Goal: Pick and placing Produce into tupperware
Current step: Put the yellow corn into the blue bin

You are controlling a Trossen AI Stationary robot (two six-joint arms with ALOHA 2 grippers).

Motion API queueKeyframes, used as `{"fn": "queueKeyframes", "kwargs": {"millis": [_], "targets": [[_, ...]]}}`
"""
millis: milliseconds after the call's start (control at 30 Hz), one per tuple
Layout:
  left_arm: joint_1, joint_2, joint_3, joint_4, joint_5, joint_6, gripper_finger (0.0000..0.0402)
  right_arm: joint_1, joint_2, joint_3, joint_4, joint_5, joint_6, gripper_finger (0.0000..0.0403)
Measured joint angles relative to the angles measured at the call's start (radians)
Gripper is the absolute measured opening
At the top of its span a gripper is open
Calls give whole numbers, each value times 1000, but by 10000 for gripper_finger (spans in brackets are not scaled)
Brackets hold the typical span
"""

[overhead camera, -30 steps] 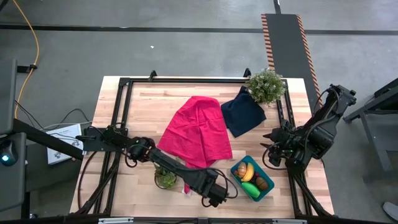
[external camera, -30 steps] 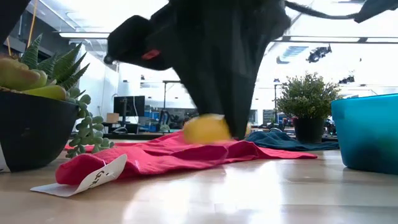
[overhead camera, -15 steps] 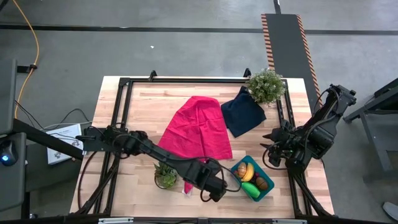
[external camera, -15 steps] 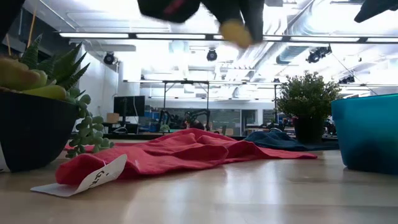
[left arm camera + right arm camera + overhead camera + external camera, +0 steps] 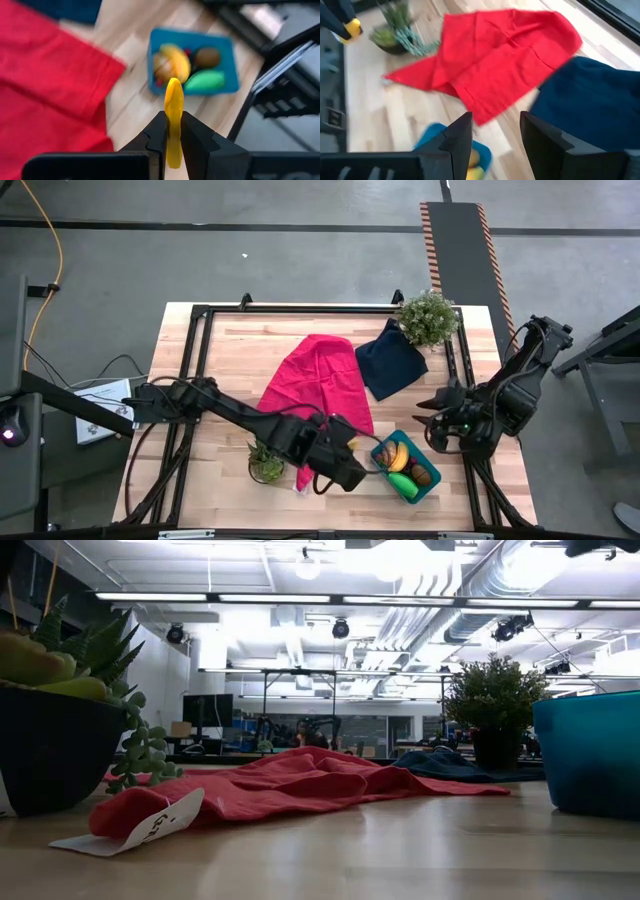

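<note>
Now | banana pinched between left fingers | left of tupperware

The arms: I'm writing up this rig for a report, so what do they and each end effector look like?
Both arms are dark, nearly black, built of jointed segments with thin black cables alongside. The left end effector has two dark, flat-sided fingers narrowing to blunt tips. The right end effector has two similar dark, angular fingers. A small green light glows on the right arm near its wrist. No lettering can be read.
</note>
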Motion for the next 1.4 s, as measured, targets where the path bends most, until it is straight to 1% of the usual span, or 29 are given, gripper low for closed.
{"fn": "queueKeyframes", "kwargs": {"millis": [67,200,333,467,700,867,967,1200,1400], "targets": [[0,-25,0,36,-32,39,36,0,0,0,56,15,-20,156],[1,-68,0,148,-60,137,36,0,0,0,186,42,-80,156],[1,-94,0,258,-70,220,36,0,0,0,324,59,-185,156],[6,-109,0,346,-75,295,36,0,-1,0,500,53,-334,156],[27,-108,0,425,-3,362,36,0,-52,0,793,-75,-594,156],[26,-107,0,521,36,466,36,0,-80,0,949,-154,-710,156],[25,-107,0,556,45,497,36,0,-79,0,995,-160,-744,156],[26,-107,0,608,53,575,36,0,-72,0,1032,-172,-758,156],[31,-107,0,687,98,654,36,-18,-53,0,1081,-187,-787,156]]}}
